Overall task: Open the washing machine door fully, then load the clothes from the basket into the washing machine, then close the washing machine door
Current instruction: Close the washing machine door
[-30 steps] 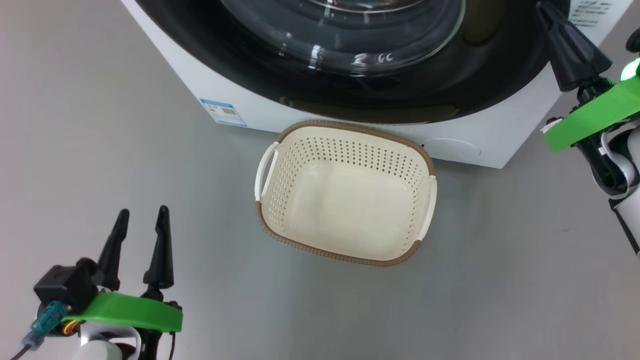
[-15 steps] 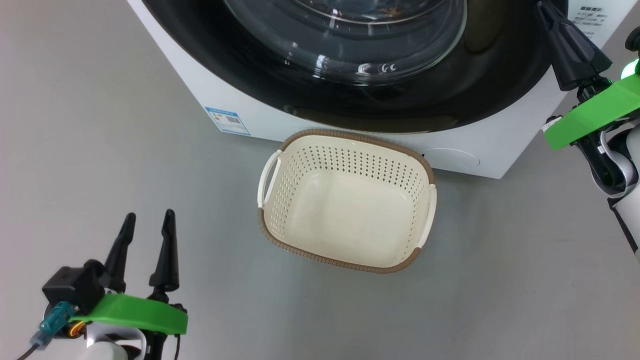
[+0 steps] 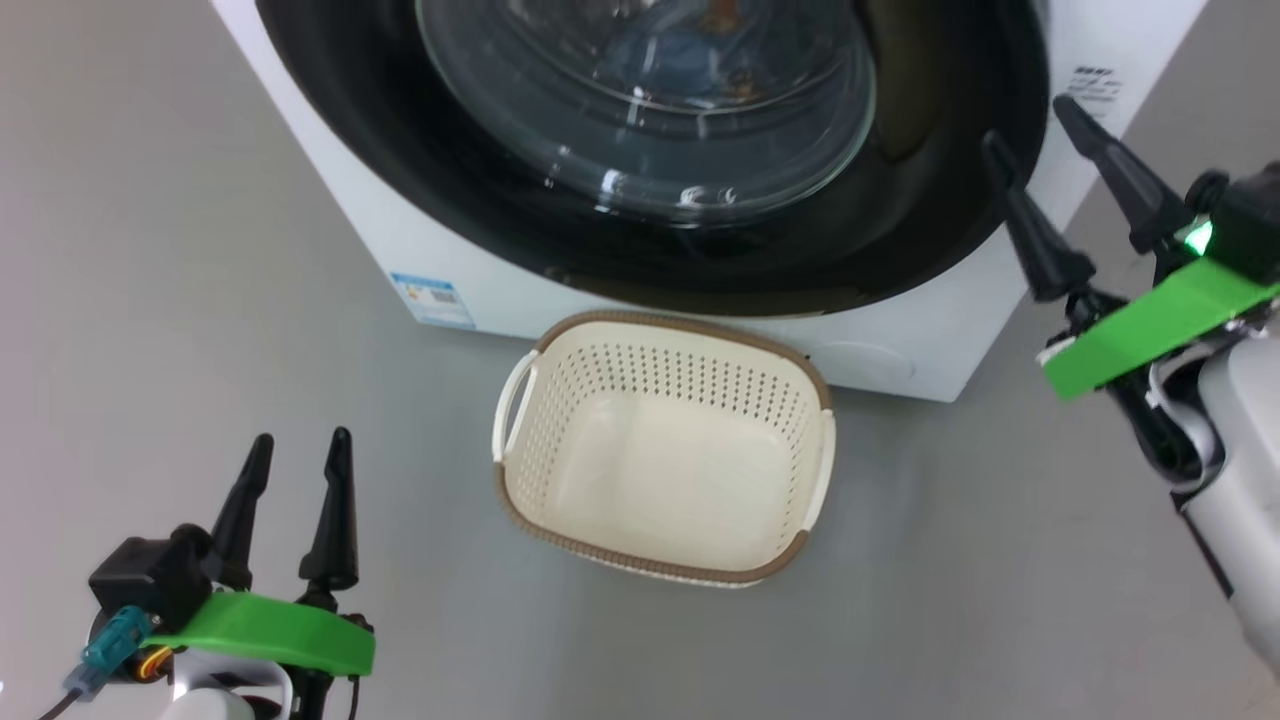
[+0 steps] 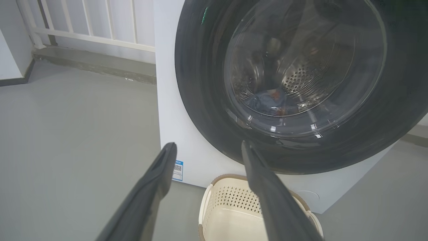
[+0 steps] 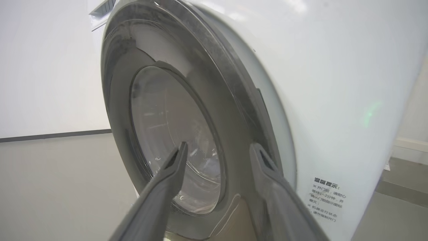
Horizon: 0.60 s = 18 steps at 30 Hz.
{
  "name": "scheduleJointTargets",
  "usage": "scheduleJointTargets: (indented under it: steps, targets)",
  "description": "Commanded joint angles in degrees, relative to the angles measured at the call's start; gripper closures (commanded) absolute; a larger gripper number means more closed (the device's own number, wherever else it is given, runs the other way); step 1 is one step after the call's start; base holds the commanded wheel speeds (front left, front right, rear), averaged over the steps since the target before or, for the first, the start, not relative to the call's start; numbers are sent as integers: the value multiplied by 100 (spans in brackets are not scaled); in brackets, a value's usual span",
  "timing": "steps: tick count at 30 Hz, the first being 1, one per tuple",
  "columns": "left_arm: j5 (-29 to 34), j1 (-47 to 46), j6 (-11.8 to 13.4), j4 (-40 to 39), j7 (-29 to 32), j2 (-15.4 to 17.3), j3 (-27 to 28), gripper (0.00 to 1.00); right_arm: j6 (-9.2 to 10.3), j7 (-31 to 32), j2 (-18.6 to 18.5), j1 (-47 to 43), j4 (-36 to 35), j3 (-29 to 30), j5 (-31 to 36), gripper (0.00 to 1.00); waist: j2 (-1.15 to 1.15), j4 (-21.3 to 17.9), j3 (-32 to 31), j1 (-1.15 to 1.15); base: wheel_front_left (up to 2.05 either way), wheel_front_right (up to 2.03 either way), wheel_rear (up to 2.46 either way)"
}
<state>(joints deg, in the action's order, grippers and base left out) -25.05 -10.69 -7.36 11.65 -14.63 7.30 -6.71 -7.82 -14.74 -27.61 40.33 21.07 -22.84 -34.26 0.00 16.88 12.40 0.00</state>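
The washing machine door lies flat against the white washing machine, its black rim around bulging glass. Through the glass, the clothes show as a blue and orange heap low in the steel drum. The basket stands on the floor in front of the machine with nothing in it. My right gripper is open, its fingers just off the door's right edge and holding nothing; the right wrist view has it in front of the rim. My left gripper is open over the floor, left of the basket.
Grey floor surrounds the machine and basket. A blue label is on the machine's lower left front and a warning sticker on its right side. A white railing on a low ledge stands behind the machine's left.
My right gripper has gone from shut to open and drawn back from the door's right edge. The head camera has shifted, showing more of the door. The left arm has stayed put.
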Motion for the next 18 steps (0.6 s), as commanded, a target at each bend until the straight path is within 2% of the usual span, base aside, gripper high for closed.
scheduleJointTargets:
  steps: [1,11,18]
  targets:
    - [-14,-71,-13,-95,-37,175,182,0,33,-26,22,-160,-175,-5,50,0,0,-185,-202,0,0,0,0]
    - [-62,68,-13,-12,-37,182,146,0,33,-26,271,-1060,-580,-22,107,0,0,-913,-806,0,0,0,0]
    - [-51,175,-13,-45,-37,178,260,0,33,-26,409,-1540,-742,74,93,0,0,-1470,-1015,0,0,0,0]
